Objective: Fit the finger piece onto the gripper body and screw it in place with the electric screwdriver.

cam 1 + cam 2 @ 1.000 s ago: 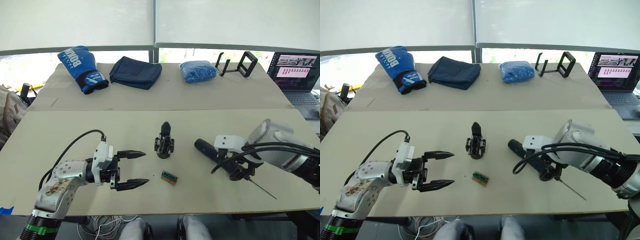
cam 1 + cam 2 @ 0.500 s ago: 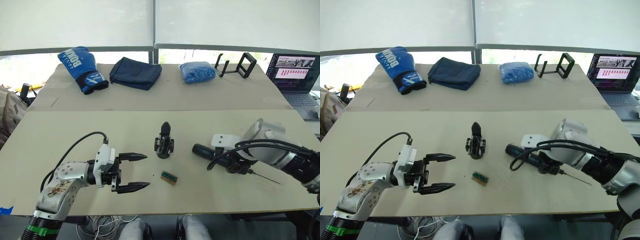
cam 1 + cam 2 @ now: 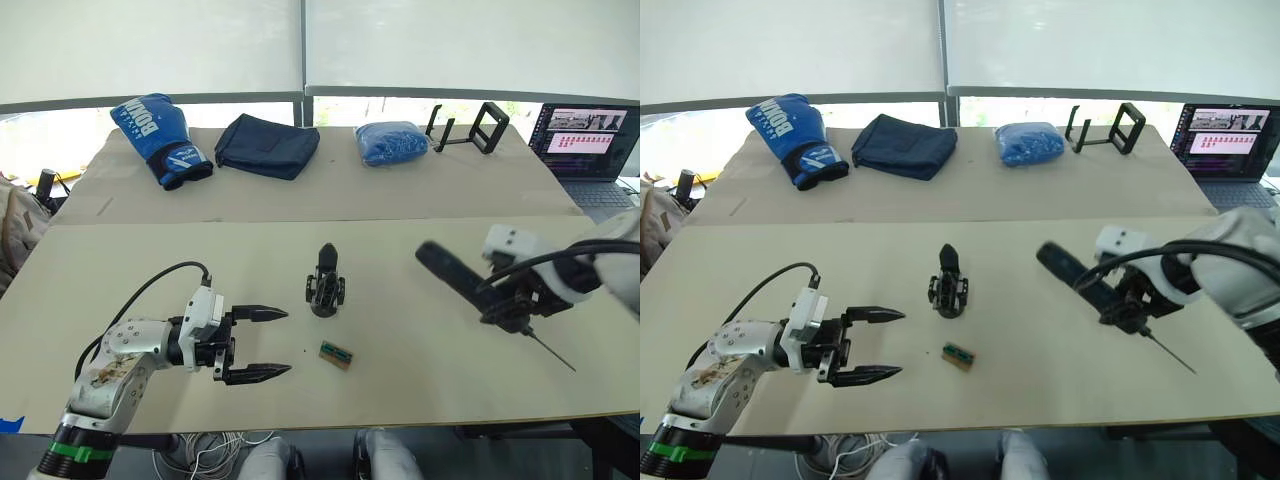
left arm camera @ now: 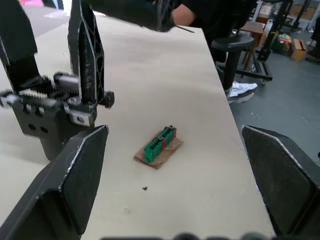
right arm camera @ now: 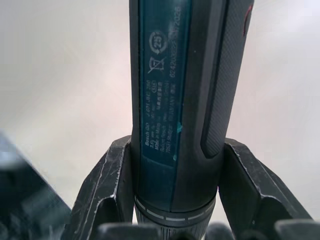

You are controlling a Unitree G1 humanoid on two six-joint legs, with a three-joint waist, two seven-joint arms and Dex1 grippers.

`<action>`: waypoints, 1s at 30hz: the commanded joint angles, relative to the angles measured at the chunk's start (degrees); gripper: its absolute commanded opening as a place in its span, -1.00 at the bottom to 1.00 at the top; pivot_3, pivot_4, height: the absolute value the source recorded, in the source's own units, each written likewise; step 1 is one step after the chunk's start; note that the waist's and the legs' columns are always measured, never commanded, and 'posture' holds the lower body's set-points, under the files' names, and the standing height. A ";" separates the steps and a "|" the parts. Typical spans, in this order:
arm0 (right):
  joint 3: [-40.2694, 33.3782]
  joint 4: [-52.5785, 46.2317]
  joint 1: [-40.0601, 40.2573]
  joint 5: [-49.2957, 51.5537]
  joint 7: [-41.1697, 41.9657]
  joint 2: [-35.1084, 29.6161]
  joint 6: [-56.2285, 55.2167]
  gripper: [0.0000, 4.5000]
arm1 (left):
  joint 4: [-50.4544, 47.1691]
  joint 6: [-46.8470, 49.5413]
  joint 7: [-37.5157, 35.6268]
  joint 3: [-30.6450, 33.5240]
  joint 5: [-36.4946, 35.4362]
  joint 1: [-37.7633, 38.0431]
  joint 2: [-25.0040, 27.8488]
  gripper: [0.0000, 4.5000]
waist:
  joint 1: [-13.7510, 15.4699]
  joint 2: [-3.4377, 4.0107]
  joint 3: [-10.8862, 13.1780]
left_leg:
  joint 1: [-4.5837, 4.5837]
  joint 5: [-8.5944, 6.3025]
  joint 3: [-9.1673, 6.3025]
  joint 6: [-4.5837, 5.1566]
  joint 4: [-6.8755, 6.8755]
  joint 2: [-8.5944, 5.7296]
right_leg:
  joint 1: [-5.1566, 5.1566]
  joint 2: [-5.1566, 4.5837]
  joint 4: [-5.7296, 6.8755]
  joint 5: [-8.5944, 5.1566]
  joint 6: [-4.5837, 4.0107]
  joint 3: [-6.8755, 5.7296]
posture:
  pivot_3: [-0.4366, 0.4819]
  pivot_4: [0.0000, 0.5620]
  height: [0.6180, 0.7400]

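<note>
The gripper body [image 3: 326, 283] stands upright in the middle of the near table, its pointed black finger up; it also looms close in the left wrist view [image 4: 55, 105]. I cannot make out a separate finger piece. My right gripper [image 3: 507, 302] is shut on the electric screwdriver [image 3: 446, 269], held above the table to the right of the body, with the thin bit slanting down towards the front right. In the right wrist view both fingers [image 5: 107, 192] clasp the barrel [image 5: 180, 75]. My left gripper [image 3: 287, 341] is open, low over the table left of the body, with nothing between its fingers.
A small green-and-brown block [image 3: 337, 354] lies in front of the gripper body. On the far table lie a blue boxing glove [image 3: 160, 125], a dark pouch [image 3: 267, 145], a blue cloth bundle [image 3: 392, 142] and black stands [image 3: 470, 127]. A laptop [image 3: 590, 140] sits far right.
My right gripper has lifted the electric screwdriver off the table and carried it up and to the right. The left gripper has barely moved.
</note>
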 commanded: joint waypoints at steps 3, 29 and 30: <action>-31.21 -5.59 3.01 20.42 -3.24 11.14 4.89 -0.14 | 3.64 -3.73 -3.21 -0.45 1.30 -2.05 0.02 1.00 | 0.17 0.01 0.00 | 0.02 0.01 0.02 0.00 -0.04 -0.01 | 0.00 0.25 0.06 0.01 -0.01 0.12 | -0.05 -0.47 1.00; -18.30 -22.23 26.78 19.77 -11.27 42.42 -45.67 -0.14 | 13.15 -13.96 0.36 -10.71 13.72 -2.78 -8.33 1.00 | 0.95 -0.06 -0.04 | 0.16 0.00 0.14 0.02 0.02 -0.06 | 0.13 0.49 0.08 0.07 -0.02 0.28 | -0.05 -0.47 1.00; -17.93 -22.15 26.93 19.80 -11.46 42.19 -45.95 -0.14 | 13.63 -13.71 0.69 -11.01 13.72 -3.57 -9.16 1.00 | 0.97 -0.06 -0.04 | 0.15 0.00 0.12 0.02 0.03 -0.05 | 0.12 0.50 0.09 0.08 -0.02 0.27 | -0.05 -0.47 1.00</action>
